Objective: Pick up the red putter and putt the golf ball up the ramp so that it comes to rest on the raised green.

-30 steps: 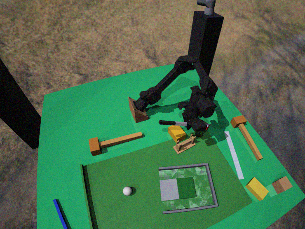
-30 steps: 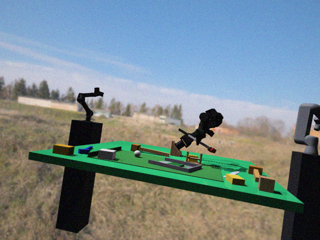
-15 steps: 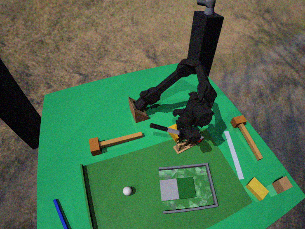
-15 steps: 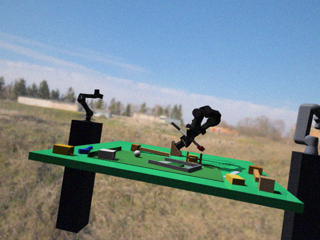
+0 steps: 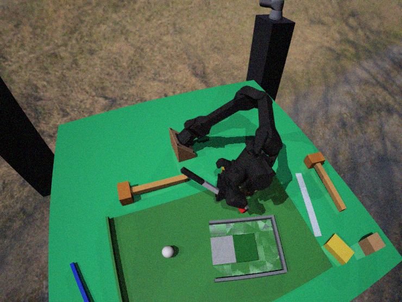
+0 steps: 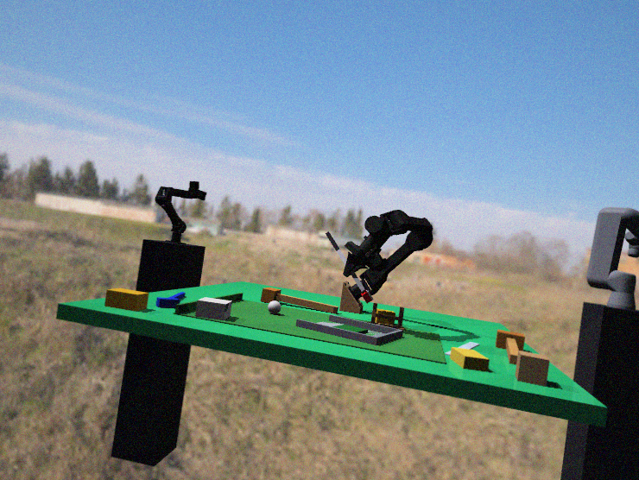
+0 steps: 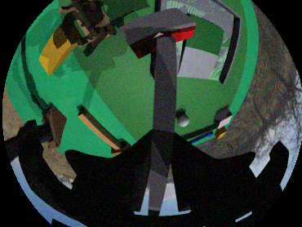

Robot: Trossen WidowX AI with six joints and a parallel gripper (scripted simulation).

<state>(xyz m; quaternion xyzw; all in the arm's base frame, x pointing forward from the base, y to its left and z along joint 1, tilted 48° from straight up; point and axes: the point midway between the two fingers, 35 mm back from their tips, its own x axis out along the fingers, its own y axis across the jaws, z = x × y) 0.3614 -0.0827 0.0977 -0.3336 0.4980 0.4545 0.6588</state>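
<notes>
My gripper (image 5: 220, 193) (image 6: 351, 272) (image 7: 162, 134) is shut on the shaft of the red putter (image 5: 210, 187) (image 6: 356, 281) (image 7: 165, 86). The putter is tilted, its black handle up and its red and grey head down, above the mat near the rack, clear of the mat. The white golf ball (image 5: 167, 251) (image 6: 274, 307) (image 7: 183, 120) rests on the dark green mat, away from the head. The light grey ramp (image 5: 222, 250) (image 7: 198, 63) leads to the darker raised green (image 5: 246, 247) (image 7: 206, 34), inside a grey three-sided border (image 5: 280, 248) (image 6: 388, 337).
A wooden rack (image 6: 373, 313) stands near a yellow block (image 6: 385, 317) (image 7: 52, 57) below the arm. A brown wedge (image 5: 182, 151) (image 6: 349, 300) and a mallet (image 5: 159, 183) (image 6: 304, 301) lie behind the mat. Another mallet (image 5: 330, 186), a white strip (image 5: 308, 204) and blocks lie at the right. A low wall (image 5: 114, 246) edges the mat.
</notes>
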